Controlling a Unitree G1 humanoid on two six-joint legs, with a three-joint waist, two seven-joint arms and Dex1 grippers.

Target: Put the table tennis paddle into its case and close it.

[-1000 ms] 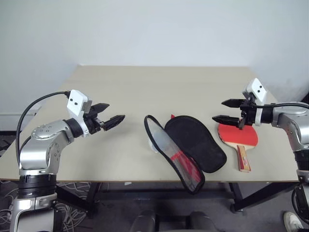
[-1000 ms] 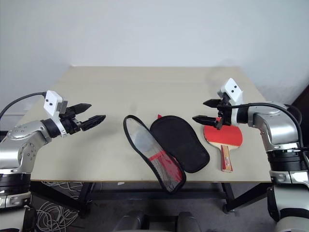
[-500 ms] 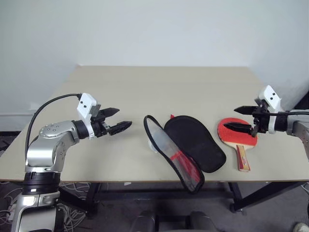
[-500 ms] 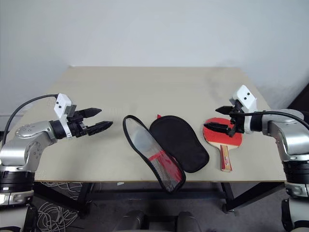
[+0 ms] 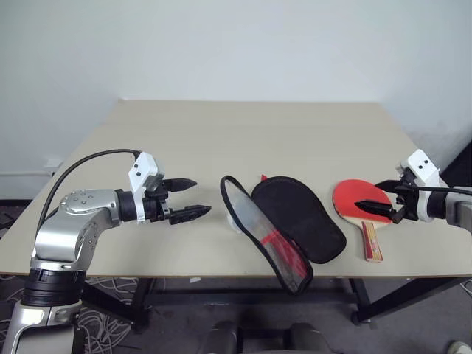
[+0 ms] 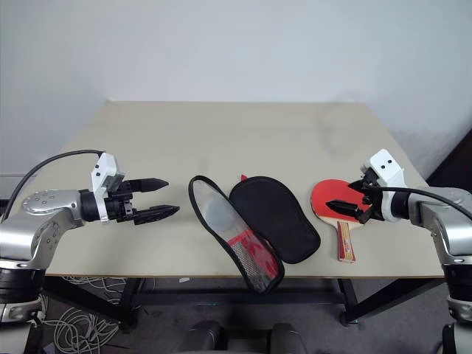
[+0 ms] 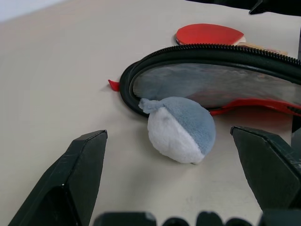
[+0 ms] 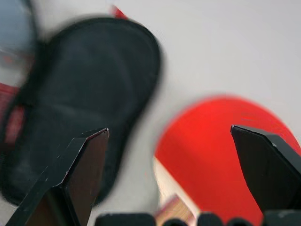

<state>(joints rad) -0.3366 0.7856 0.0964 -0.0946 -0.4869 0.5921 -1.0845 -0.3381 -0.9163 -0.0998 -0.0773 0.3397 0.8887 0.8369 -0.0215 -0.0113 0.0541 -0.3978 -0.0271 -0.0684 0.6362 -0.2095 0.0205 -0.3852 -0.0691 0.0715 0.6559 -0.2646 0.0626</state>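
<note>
We saw both grippers with jaws wide, holding nothing. The left gripper (image 5: 190, 198) hung over the worktop (image 5: 221, 133), pointed at a small grey-white plush ball (image 7: 181, 129) touching the case (image 5: 284, 228), which lay unzipped just beyond. The right gripper (image 5: 380, 196) hovered above the table tennis paddle (image 5: 360, 210), which lay flat beside the case.

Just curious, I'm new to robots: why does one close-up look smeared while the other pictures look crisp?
Right wrist view: the table tennis paddle and the case are smeared, likely motion blur. Left wrist view: sharp, with the case's zip edge crisp and a small grey-and-white plush ball beside it. Head views: even light, soft shadows, no glare.
</note>
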